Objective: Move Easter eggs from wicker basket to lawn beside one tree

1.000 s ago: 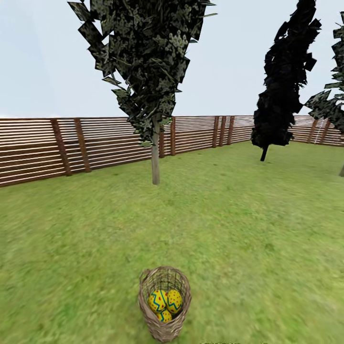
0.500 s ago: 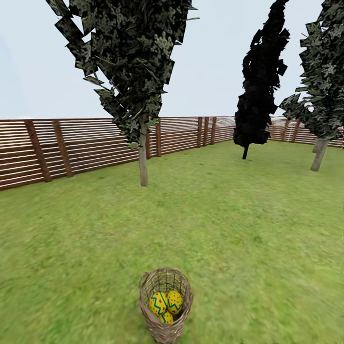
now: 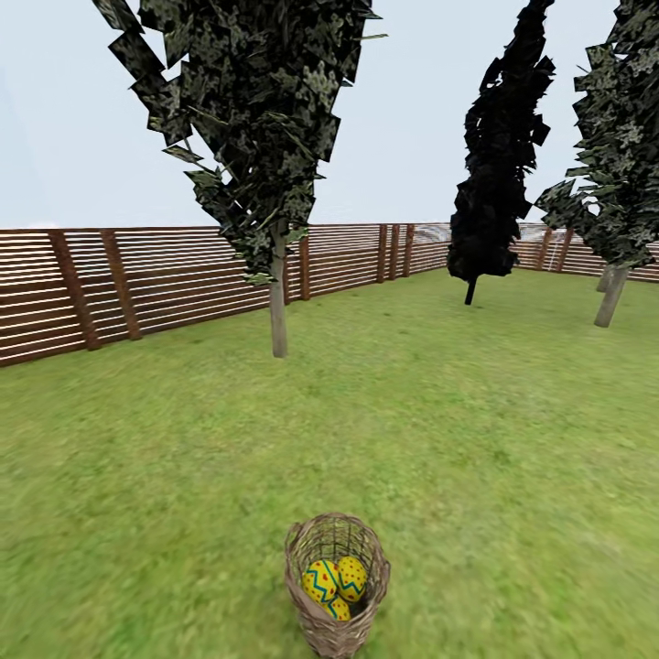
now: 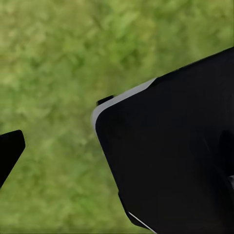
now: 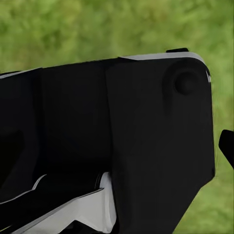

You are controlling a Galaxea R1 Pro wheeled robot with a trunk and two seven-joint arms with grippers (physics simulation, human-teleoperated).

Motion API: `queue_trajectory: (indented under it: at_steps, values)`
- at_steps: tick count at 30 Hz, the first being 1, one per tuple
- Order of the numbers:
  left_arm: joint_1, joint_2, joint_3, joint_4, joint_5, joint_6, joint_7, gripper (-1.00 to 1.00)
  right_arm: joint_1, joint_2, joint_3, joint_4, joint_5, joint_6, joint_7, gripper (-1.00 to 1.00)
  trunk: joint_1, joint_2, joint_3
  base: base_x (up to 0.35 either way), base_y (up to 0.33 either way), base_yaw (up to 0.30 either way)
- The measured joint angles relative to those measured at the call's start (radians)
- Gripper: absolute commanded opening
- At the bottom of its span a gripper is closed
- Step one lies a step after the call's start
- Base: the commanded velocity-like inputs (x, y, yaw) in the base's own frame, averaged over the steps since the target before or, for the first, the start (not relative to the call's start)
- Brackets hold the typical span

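Down at the near edge of the lawn [image 3: 476, 439] sits the basket [image 3: 336, 586], upright on the grass, and all three eggs [image 3: 335, 583] are nestled inside it, two on top, one tucked beneath! Well beyond it rises the tree [image 3: 277, 302] before the fence [image 3: 165, 275], with a black tree [image 3: 494, 183] and another speckled one [image 3: 613, 183] off to the right. Both wrist cameras catch dark robot bodywork over grass; the jaws can't be made out, so open or closed, I cannot tell, nor how the basket lies relative to them.
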Motion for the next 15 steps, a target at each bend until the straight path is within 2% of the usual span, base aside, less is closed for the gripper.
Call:
queue_trajectory:
  at_steps: [10, 15]
  values:
    - [0.000, 0.000, -0.001, 0.000, 0.000, 0.000, 0.000, 1.00, 0.000, -0.001, -0.001, 0.000, -0.001, 0.000, 0.000, 1.00, 0.000, 0.000, 0.000, 0.000, 0.024, -0.002]
    - [0.000, 0.000, -0.001, 0.000, 0.000, 0.000, 0.000, 1.00, 0.000, -0.001, -0.004, 0.000, -0.002, 0.000, 0.000, 1.00, 0.000, 0.000, 0.002, 0.000, 0.084, -0.092]
